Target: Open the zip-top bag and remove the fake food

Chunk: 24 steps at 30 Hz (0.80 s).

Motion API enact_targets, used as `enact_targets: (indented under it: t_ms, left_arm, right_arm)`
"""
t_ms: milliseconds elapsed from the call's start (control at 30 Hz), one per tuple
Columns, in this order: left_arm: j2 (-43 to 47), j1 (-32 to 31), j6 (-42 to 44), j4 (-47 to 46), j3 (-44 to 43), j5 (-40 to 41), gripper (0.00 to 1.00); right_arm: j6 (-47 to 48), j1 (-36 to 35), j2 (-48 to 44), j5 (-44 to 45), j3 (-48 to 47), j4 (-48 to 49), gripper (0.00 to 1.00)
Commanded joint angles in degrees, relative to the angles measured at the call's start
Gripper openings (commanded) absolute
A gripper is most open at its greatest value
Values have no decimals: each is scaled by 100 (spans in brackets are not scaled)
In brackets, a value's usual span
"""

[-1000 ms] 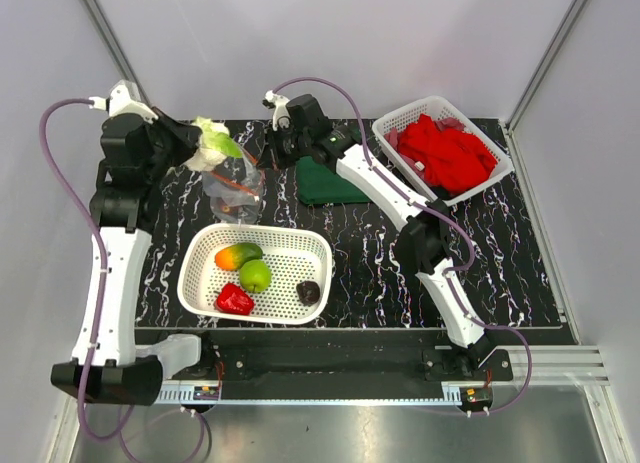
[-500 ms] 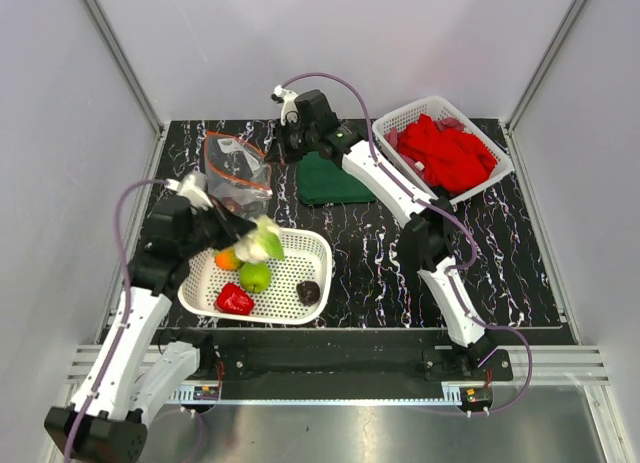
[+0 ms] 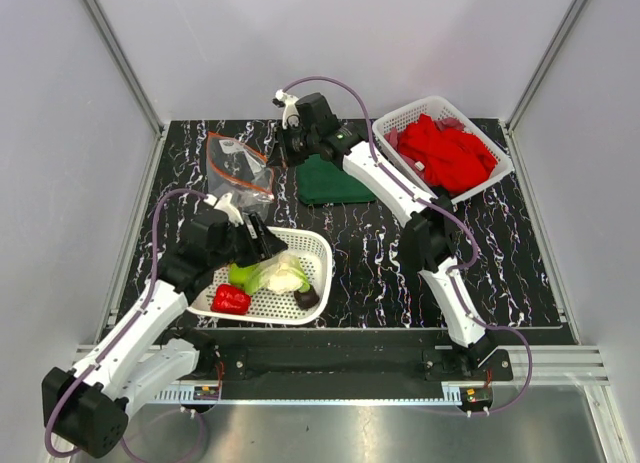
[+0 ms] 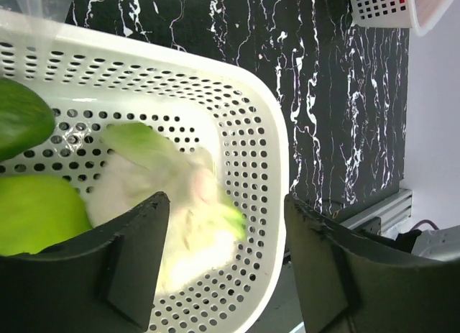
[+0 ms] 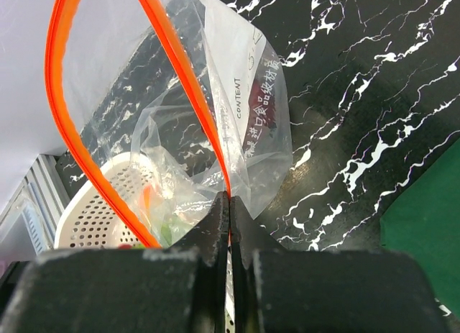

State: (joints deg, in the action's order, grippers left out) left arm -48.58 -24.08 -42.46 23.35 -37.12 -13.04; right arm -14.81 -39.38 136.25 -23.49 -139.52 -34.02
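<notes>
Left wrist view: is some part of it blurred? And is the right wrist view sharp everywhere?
Left wrist view: the cauliflower is smeared, while the holes of the white basket are crisp. Right wrist view: the print and orange strip of the zip-top bag are sharp; the right gripper near the lens is soft.

The cauliflower [image 4: 180, 211] was a blur mid-frame past my left pincer [image 4: 226, 203]; the apple [image 4: 36, 214] ran off the left edge. In my right wrist view, the bag [image 5: 237, 124] was cut off at the top.
</notes>
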Motion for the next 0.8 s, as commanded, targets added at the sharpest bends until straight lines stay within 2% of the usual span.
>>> enact_targets:
  t_ms: [0,67,133,167,233,300,367,400,467,533,767]
  left_arm:
    - [-20,-18,395,-306,-338,56,69]
    - [-151,17,948,308,-1083,204,69]
    - [-432,113,1483,906,-2012,328,63]
    - [-564,322,1590,1056,-2305,302,58]
    - [-941,604,1757,1311,-3111,127,57]
    - [-1197,1000,1741,1391,-3501,126,56]
    - [-1610,1255,1592,1339,-3844,29,47]
    - [-1776,1308,1531,1269,-3907,29,39]
    - [-2198,1414,1364,1137,-3986,-50,35]
    - [-2401,1511,1171,909,-3935,3,26]
    - [-2850,1757,599,-155,-3486,327,18]
  right_arm:
    - [4,-9,-458,-130,100,220,0]
    - [39,-17,-493,-130,144,212,0]
    - [92,-53,-537,-104,232,203,0]
    - [110,-53,-581,-78,267,212,0]
    - [119,-96,-625,-16,355,212,0]
    - [84,-105,-678,28,391,203,0]
    - [-74,-114,-713,203,391,212,0]
    - [-162,-114,-713,265,400,220,0]
    - [-347,-132,-678,274,373,264,0]
    - [-452,-141,-661,283,321,282,0]
    - [-479,-228,-696,187,189,282,0]
